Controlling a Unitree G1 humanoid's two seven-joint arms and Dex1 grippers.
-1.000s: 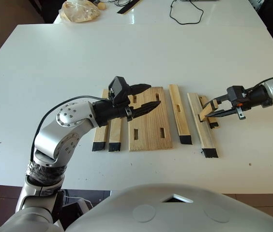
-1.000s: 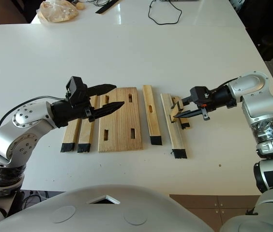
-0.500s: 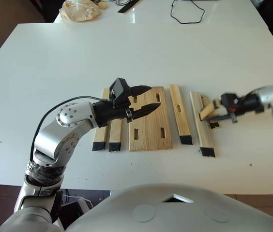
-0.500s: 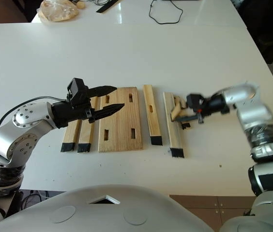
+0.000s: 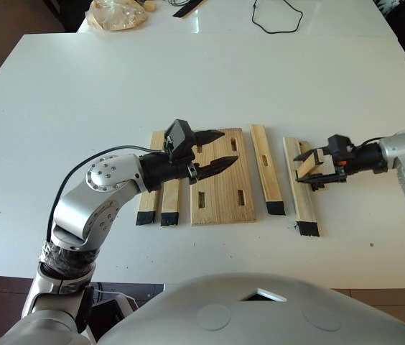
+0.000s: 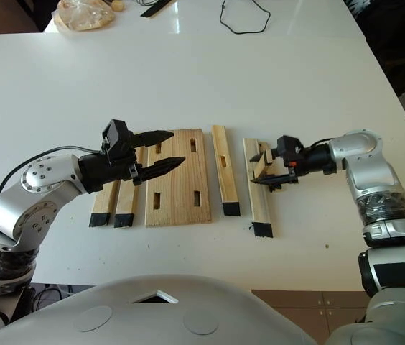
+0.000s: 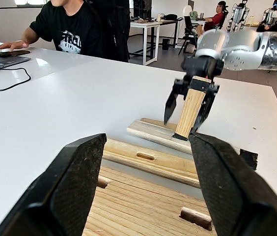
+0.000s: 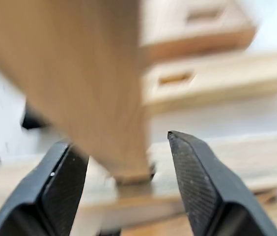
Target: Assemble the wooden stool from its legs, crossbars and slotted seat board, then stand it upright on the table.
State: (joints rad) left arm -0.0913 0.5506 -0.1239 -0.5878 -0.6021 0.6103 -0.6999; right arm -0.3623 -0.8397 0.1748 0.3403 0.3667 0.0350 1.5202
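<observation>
In your left eye view the left gripper (image 5: 228,146) hangs spread open over the slotted seat board (image 5: 220,188) at centre frame, at right the right gripper (image 5: 301,169) is open around a tilted crossbar (image 5: 307,164) on a leg (image 5: 304,200), and in your left wrist view, upper right, that crossbar stands on the leg.

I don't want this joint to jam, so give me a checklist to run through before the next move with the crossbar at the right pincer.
1. Right pincer gripping the crossbar: not ok, open around it.
2. Crossbar's lower end in a slot of the rightmost leg: cannot tell, contact hidden.
3. Left pincer open and empty: ok, above the seat board.
4. Seat board flat, slots showing: ok.
5. Parts joined: not ok, the middle leg lies apart from the board.
</observation>
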